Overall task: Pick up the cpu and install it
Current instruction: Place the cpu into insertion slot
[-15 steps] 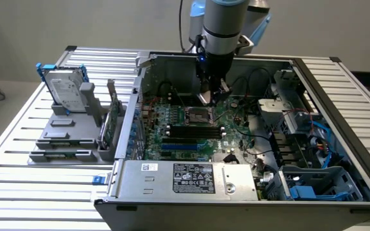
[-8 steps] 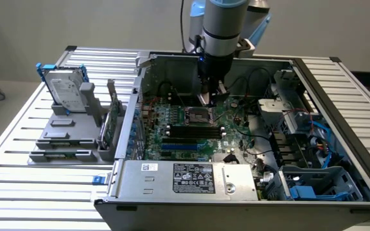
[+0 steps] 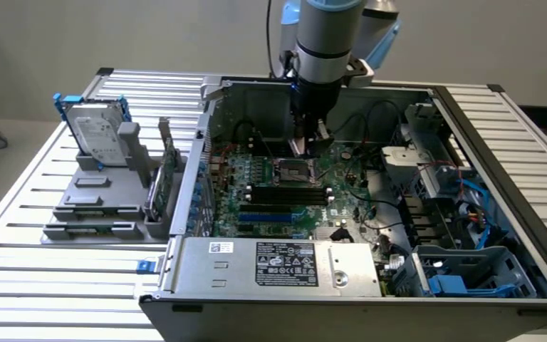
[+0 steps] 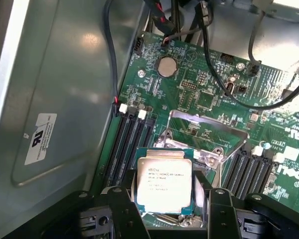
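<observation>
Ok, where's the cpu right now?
In the wrist view, the cpu sits clamped in the gripper, just over the open socket on the green board, next to the black memory slots.

The cpu (image 4: 164,181) in the tool (image 4: 170,201), above the socket (image 4: 209,130) of the green board (image 4: 199,84)

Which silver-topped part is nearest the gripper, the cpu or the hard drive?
The cpu: small square chip in the gripper; the large hard drive stands outside the case.
</observation>
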Available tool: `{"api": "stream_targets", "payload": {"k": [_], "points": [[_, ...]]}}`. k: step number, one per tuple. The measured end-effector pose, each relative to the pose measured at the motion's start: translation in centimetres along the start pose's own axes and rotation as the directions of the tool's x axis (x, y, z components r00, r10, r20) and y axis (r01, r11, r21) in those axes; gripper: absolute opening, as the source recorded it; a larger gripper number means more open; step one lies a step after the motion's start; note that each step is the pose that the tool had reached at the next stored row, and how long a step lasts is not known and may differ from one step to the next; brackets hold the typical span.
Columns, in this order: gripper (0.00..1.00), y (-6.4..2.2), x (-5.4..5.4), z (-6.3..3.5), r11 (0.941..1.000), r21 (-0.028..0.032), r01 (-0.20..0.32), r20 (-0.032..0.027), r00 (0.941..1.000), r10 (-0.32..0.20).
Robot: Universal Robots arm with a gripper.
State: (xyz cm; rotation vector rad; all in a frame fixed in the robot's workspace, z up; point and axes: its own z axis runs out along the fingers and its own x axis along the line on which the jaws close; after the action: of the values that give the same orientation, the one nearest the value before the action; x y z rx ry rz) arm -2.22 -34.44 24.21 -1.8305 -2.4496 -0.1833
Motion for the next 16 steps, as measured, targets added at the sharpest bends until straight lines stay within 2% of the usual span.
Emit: {"api": "stream_targets", "payload": {"k": [8, 16], "points": [[0.55, -0.60, 0.16, 0.13, 0.9978, -0.0086, -0.065, 0.0028, 0.9979, 0.065], [0.55, -1.00, 0.25, 0.39, 0.9888, -0.0203, -0.148, 0.0057, 0.9890, 0.148]]}}
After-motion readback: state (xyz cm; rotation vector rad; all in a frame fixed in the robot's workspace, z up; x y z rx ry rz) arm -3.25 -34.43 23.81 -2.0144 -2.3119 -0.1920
